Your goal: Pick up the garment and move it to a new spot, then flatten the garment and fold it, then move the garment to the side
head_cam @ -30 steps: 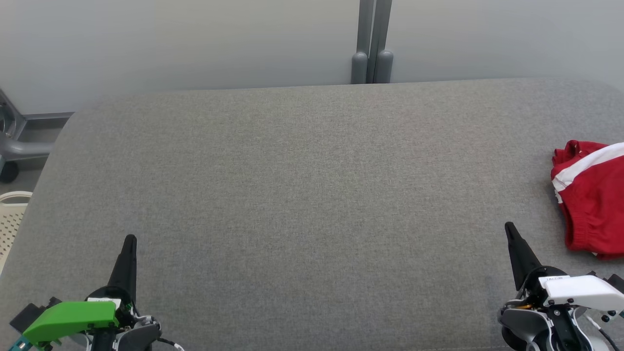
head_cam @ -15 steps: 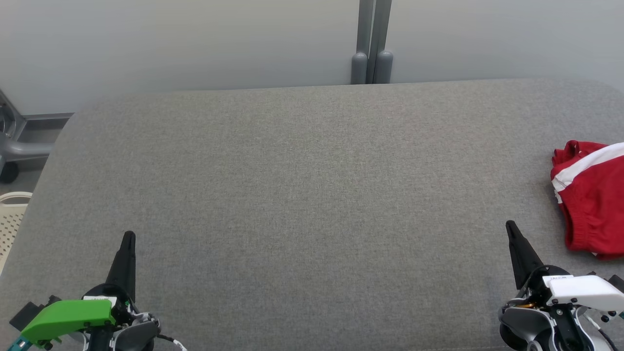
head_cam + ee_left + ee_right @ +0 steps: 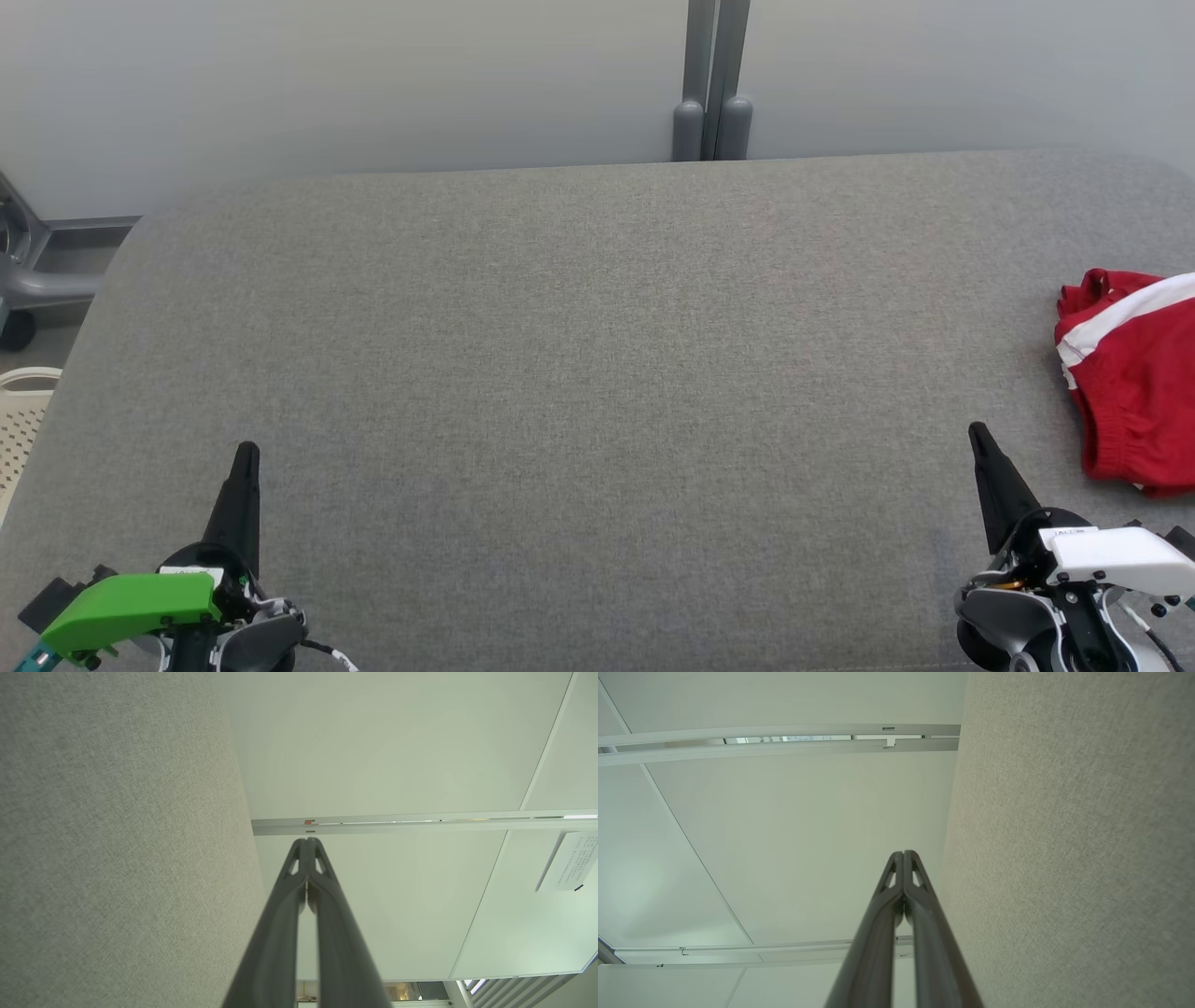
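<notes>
- The counter (image 3: pixel 597 373) is a broad slab covered in grey woven fabric. Its far corners are rounded, and its far edge runs straight across the head view.
- A red garment (image 3: pixel 1134 383) with a white stripe lies folded on the counter's right side, partly cut off by the picture's edge.
- The fabric across the middle and left lies smooth and flat.

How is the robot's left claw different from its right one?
The left gripper wears a green cover; the right gripper wears a white cover. The right gripper sits close to the red garment; the left gripper is far across the grey surface from it. Both point forward with jaws shut, holding nothing.
</notes>
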Motion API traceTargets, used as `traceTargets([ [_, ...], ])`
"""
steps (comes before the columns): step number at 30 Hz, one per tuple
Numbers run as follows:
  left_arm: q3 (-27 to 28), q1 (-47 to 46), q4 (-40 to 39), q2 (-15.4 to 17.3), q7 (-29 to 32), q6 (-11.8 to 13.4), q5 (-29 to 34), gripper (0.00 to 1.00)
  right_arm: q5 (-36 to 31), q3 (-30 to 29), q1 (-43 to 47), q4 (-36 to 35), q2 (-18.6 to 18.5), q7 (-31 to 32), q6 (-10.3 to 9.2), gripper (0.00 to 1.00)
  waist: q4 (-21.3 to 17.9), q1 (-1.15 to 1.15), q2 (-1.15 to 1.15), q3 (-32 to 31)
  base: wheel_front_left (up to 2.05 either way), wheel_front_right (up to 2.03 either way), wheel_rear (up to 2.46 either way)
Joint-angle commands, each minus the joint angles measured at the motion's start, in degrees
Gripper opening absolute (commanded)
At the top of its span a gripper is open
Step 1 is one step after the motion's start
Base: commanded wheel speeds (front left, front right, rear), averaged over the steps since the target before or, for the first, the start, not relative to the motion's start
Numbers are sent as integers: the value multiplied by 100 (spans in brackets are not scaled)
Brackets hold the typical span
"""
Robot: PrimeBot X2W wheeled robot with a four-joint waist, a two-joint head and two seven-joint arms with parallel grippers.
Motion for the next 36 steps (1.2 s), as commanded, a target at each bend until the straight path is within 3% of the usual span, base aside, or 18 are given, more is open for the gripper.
traceTargets([
  [1, 16, -62, -12, 0, 14, -33, 0, 0, 34, -17, 48, -27, -24, 26, 2, 0, 0, 0, 0, 0, 0, 0, 0],
  [36, 14, -61, -13, 1, 11, -33, -2, 0, 35, -16, 47, -27, -24, 24, 2, 0, 0, 0, 0, 0, 0, 0, 0],
])
